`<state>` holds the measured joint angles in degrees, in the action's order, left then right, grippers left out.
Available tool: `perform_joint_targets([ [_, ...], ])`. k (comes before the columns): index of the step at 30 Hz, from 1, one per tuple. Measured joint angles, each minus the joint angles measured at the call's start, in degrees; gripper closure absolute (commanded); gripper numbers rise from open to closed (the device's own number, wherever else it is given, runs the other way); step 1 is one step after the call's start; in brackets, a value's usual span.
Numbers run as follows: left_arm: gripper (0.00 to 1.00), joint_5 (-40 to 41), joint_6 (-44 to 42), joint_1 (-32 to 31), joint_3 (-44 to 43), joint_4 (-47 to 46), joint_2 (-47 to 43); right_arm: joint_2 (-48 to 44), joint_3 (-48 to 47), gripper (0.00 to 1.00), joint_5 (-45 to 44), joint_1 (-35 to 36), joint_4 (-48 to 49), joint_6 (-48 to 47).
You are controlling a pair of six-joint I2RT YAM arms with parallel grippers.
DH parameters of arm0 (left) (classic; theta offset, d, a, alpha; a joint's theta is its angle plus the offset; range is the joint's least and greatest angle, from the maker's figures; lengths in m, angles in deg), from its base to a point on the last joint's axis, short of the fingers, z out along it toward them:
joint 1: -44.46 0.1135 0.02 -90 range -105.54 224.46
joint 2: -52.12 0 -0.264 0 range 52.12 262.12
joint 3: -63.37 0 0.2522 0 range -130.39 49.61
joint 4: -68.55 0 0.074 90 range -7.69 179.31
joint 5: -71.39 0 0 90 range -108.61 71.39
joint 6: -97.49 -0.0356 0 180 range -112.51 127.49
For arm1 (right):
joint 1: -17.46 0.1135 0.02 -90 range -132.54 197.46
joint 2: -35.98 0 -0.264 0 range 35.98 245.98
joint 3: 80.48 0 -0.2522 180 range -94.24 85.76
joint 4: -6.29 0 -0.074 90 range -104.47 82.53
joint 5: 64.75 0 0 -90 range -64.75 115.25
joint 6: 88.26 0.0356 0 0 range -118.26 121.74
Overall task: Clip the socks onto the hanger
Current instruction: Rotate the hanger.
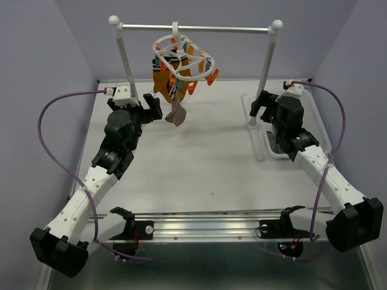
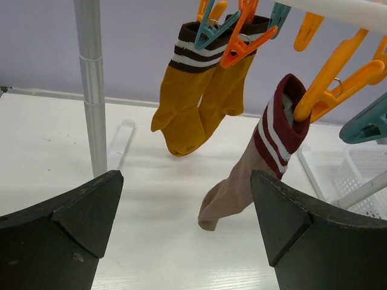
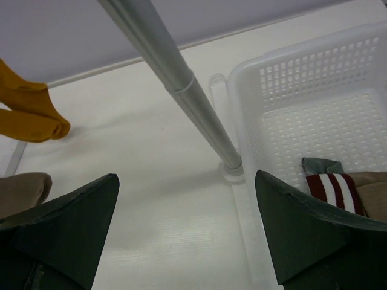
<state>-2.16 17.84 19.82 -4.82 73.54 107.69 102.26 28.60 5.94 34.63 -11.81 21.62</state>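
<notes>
Since the sock in the basket looks limp and light, pinch its striped cuff; left gripper and right gripper both spread, empty.

Two mustard socks and one tan sock hang from one hanger; one more striped sock lies in one basket.

Mustard socks, tan sock on hanger

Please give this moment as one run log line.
left hand open, empty | tan sock clipped to hanger | right hand open, empty | striped sock in basket
</notes>
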Motion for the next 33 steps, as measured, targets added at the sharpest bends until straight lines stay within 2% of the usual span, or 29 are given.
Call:
perform_joint_targets([
  [9,0.01,0.4,0.0,0.0,1.3,0.8,-2.2,4.2,-4.5,0.00,10.2,0.0,1.4,-3.1],
  [12,0.01,0.5,0.3,0.0,1.3,1.3,-2.3,5.6,-7.0,0.00,11.0,0.0,3.0,-3.5],
  [16,0.01,0.0,0.3,0.0,1.5,1.3,-2.5,5.4,-7.3,0.00,7.0,0.0,3.5,-3.4],
  [20,0.01,-1.2,0.3,0.0,1.6,1.1,-2.7,6.5,-8.9,0.00,0.7,-1.0,-1.1,-1.0],
  [28,0.01,-2.5,-0.4,0.0,2.9,-0.7,-2.7,8.7,-9.7,0.00,-3.8,-13.4,-12.6,6.9],
  [33,0.01,-2.7,-0.9,0.0,3.3,-2.5,-2.8,6.3,-8.4,0.00,-5.9,-14.5,-15.4,7.9],
])
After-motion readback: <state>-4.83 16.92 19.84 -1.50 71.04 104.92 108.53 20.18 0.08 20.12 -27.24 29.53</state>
